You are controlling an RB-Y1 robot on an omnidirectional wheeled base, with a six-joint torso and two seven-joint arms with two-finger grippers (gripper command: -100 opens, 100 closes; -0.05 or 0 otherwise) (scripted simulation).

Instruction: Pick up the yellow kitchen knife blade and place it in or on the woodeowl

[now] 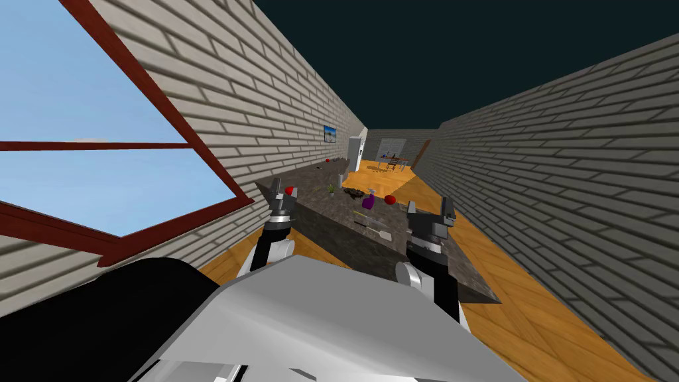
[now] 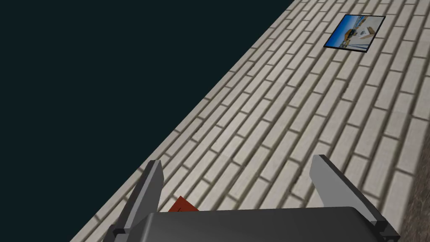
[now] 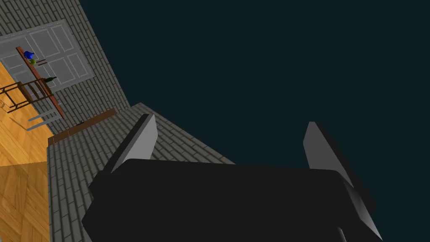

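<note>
The left gripper hangs over the near left edge of a long, dark, speckled stone-like surface. In its wrist view the left gripper has its thin grey blades spread wide and holds nothing. The right gripper hangs at the surface's right edge. In its own view the right gripper is just as wide open and empty.

Between them, at my 12 o'clock, the yellow knife lies flat on the surface as a thin pale sliver, apart from both grippers. A small pale grey piece lies at its 5 o'clock. Beyond the knife are a lumpy purple object at 12 o'clock and a round red object at 1 o'clock. Farther on are a low dark lump, a spiky green plant and an upright grey cylinder.
</note>
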